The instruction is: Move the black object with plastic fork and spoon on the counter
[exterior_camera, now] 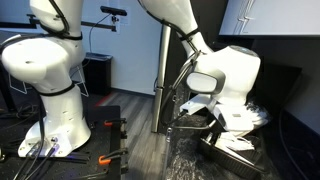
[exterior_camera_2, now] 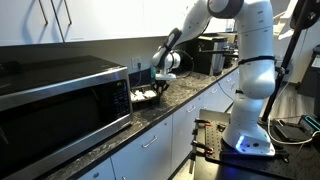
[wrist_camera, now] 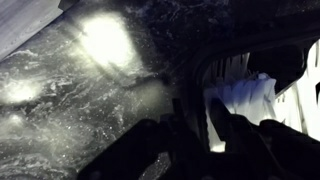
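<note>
The black tray (wrist_camera: 200, 75) sits on the dark speckled counter (wrist_camera: 70, 110), with a heap of white plastic cutlery (wrist_camera: 250, 100) in it. In the wrist view my gripper (wrist_camera: 192, 135) straddles the tray's near wall. One finger is outside over the counter, the other inside against the cutlery, and they are still closing on the wall. In both exterior views the gripper (exterior_camera: 203, 98) (exterior_camera_2: 160, 86) is down at the tray (exterior_camera: 225, 140) (exterior_camera_2: 148, 98), with the white cutlery (exterior_camera: 248, 118) (exterior_camera_2: 143, 94) beside it.
A large microwave (exterior_camera_2: 60, 95) stands on the counter (exterior_camera_2: 185, 100) beside the tray. A dark appliance (exterior_camera_2: 205, 55) stands further along the counter near the robot base (exterior_camera_2: 250, 110). My own robot base (exterior_camera: 50, 90) stands on a black table with cables.
</note>
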Available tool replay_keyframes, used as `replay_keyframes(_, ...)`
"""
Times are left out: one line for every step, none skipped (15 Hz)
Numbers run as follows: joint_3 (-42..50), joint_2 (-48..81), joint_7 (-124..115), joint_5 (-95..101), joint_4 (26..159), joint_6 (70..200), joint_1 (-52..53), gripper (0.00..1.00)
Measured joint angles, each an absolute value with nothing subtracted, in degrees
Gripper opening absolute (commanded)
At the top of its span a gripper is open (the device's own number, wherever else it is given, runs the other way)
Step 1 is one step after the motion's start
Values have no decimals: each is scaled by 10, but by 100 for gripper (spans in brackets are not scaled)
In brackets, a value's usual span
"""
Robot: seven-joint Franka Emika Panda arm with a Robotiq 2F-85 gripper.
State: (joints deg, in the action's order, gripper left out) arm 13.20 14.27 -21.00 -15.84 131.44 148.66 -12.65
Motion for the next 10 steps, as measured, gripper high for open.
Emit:
replay_keyframes(133, 139, -215, -152, 1314, 1487, -125, 0)
replay_keyframes(136, 134, -219, -143, 1315, 1487, -124, 1)
replay_keyframes(138, 127, -219, -135, 1316, 1487, -124, 4)
replay_keyframes(142, 120, -220, -126, 1318, 1487, -123, 2)
replay_keyframes(147, 112, -224, -116, 1321, 1487, -123, 4)
replay_keyframes(153, 105, -229, -108, 1326, 1487, -123, 4)
replay_keyframes(160, 98, -232, -102, 1332, 1487, -123, 4)
replay_keyframes(167, 93, -232, -99, 1337, 1487, -125, 4)
replay_keyframes(173, 89, -232, -97, 1343, 1487, -128, 4)
replay_keyframes(179, 86, -229, -95, 1349, 1487, -132, 4)
